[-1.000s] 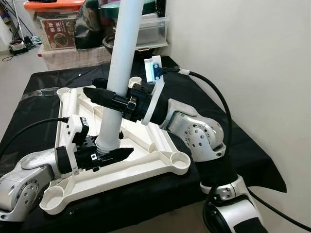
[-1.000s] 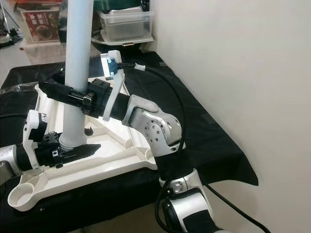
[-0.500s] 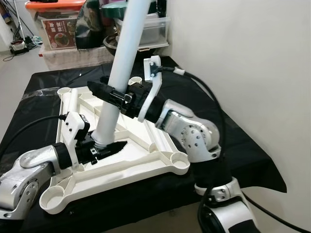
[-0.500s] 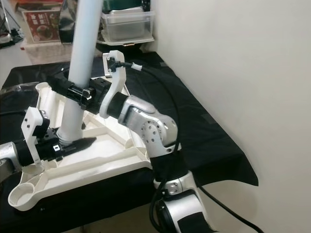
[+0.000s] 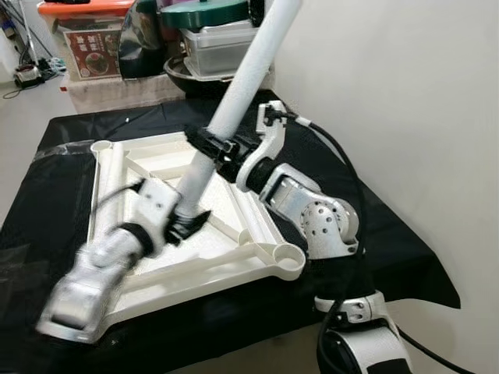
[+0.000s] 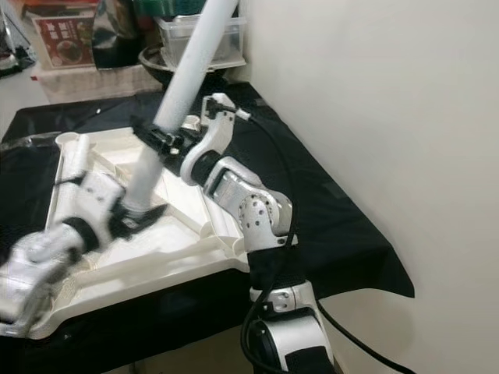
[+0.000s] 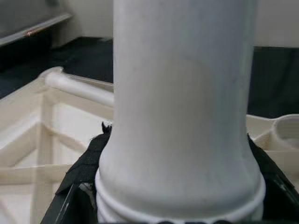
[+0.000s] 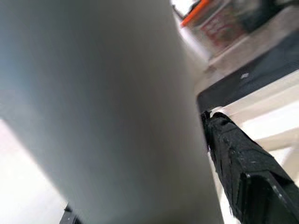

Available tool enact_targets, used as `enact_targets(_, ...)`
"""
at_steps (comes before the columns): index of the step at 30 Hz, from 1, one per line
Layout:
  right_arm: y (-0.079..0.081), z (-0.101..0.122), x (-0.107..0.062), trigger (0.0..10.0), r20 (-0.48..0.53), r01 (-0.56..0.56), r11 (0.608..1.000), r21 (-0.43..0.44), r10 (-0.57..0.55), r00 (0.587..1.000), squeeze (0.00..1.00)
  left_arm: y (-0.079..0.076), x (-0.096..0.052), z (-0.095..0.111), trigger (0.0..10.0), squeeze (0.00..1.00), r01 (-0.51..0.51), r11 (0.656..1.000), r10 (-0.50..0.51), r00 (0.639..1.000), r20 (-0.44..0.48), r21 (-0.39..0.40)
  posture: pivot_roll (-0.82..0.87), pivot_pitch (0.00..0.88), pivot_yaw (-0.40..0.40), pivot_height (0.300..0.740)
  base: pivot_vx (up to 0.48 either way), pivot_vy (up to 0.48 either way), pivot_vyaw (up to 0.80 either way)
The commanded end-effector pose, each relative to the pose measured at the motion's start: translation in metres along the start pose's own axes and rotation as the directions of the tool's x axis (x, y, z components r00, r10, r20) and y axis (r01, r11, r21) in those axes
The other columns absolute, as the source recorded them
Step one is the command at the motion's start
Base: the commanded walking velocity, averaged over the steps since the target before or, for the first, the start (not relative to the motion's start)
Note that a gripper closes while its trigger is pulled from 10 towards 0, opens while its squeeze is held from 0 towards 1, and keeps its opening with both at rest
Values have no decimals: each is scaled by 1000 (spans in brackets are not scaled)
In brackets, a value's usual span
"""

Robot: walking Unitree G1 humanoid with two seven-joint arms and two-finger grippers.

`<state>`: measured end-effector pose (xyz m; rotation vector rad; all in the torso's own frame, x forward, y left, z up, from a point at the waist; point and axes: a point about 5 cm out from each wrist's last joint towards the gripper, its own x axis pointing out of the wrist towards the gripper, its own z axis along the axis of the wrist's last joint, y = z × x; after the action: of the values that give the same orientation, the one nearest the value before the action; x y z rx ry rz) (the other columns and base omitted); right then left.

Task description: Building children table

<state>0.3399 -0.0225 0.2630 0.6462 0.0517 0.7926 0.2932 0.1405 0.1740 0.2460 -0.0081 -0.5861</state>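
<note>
Gripping the white table leg [image 5: 234,109] between both sets of fingers, the right gripper [image 5: 212,146] held mid-shaft while the left gripper [image 5: 185,226] clasped its threaded foot above the upturned tabletop frame [image 5: 257,269], seemingly steering it toward a socket.

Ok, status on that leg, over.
Both grippers shut on table leg: left gripper at its foot, right gripper mid-shaft. Leg tilted right over upturned tabletop, not socketed. Nothing blocking.

Bright even room light, left arm [image 5: 101,265] motion-blurred, wrist views soft up close.
</note>
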Motion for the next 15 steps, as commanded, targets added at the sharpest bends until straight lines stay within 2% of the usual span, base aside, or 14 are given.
enact_targets(1,27,-23,15,10000,15,-63,984,166,61,998,0,-9,4,3,10000,0,34,999,-34,999,23,29,-17,0,10,740,0,0,0)
enact_targets(6,27,-26,14,10000,8,-60,981,183,60,998,0,-12,5,-1,10000,0,56,995,-56,998,0,78,-14,0,9,740,0,0,0)
enact_targets(7,27,-26,13,2784,11,-61,981,184,60,998,0,-11,5,-1,10000,0,54,995,-54,999,-1,84,-10,0,9,740,0,0,0)
enact_targets(8,27,-27,13,2784,13,-62,981,185,61,998,0,-11,5,-1,10000,0,52,995,-52,999,0,85,-10,0,9,740,0,0,0)
enact_targets(9,27,-28,12,0,9,-63,982,180,62,998,0,-10,5,-1,10000,0,46,995,-46,999,-1,92,-9,0,9,740,0,0,0)
enact_targets(15,28,-33,10,0,-20,-79,981,179,84,996,0,-5,2,-4,10000,0,19,993,-18,1000,-8,113,-10,0,5,740,0,0,0)
